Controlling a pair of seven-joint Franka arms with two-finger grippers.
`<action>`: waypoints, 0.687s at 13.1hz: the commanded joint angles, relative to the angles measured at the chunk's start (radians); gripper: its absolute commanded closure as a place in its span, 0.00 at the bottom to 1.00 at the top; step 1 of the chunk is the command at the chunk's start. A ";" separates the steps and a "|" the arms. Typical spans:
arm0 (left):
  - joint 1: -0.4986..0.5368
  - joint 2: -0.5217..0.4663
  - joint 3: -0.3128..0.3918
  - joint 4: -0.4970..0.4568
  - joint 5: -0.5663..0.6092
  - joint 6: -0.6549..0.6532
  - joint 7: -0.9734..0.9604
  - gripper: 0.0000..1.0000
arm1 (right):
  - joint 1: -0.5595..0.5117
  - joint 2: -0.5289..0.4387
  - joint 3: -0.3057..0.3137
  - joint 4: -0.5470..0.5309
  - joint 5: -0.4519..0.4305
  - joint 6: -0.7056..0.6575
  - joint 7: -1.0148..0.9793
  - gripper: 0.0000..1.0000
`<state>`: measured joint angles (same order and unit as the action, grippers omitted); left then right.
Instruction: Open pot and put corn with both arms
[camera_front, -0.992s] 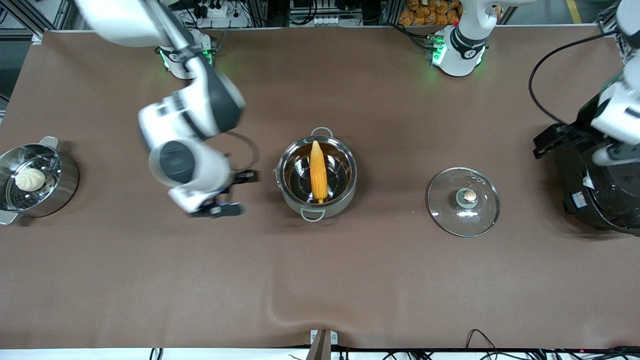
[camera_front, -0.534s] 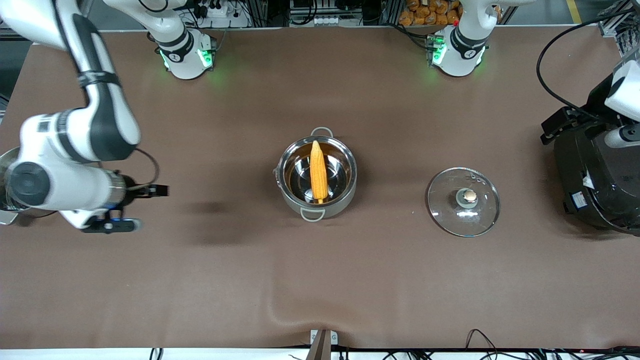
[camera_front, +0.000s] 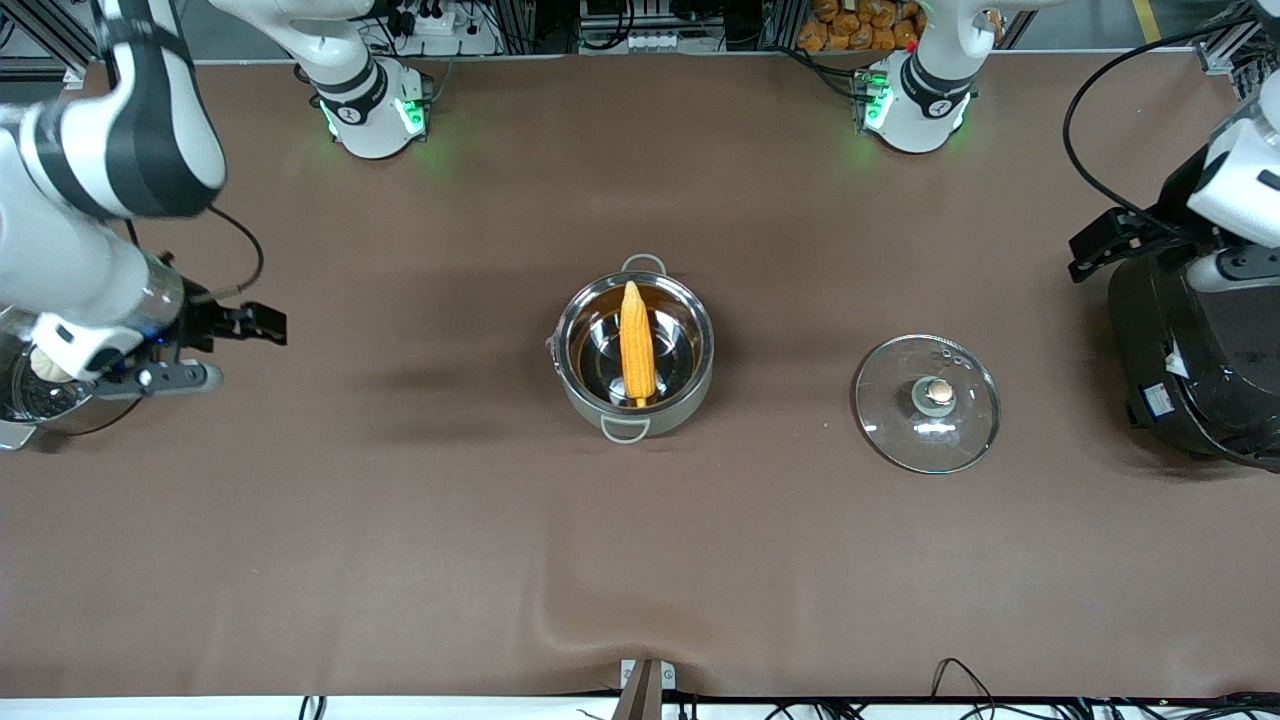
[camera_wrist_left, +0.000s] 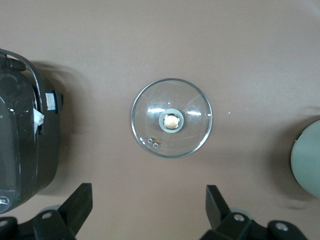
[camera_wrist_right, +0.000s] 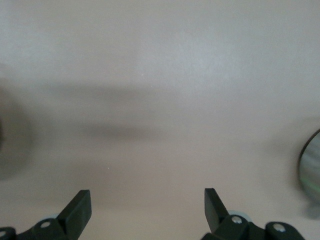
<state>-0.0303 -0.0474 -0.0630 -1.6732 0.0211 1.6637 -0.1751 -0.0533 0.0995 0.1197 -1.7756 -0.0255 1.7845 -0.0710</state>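
a: where do we stand? the corn lies in the pot, tip toward our bases, stem stub toward the front camera. the lid sits flat on the table beside the pot, toward the left arm's end.

b: so by our reading both steps look done, and what remains is parking the arms cleanly.

a: our right gripper hangs just beside the steamer pot at the right arm's end of the table, fingers spread wide with nothing between them. the right wrist view shows only bare table under the right gripper.

b: our left gripper is spread and empty too, up over the rice cooker, with the lid in its view.

a: then we keep both hands high, well apart from the pot, and mind the steamer and the cooker so we nudge nothing.
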 joint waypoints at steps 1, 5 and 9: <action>0.029 -0.003 -0.037 0.009 0.008 -0.025 0.028 0.00 | -0.043 -0.043 0.009 -0.005 0.002 -0.023 -0.094 0.00; 0.059 -0.006 -0.081 0.010 0.008 -0.035 0.028 0.00 | -0.071 -0.132 0.008 -0.001 0.004 -0.091 -0.082 0.00; 0.055 0.004 -0.072 0.117 0.008 -0.120 0.049 0.00 | -0.091 -0.173 0.000 0.019 0.068 -0.149 -0.082 0.00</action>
<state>0.0086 -0.0480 -0.1255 -1.6382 0.0211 1.6146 -0.1587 -0.1171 -0.0522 0.1118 -1.7628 -0.0041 1.6656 -0.1403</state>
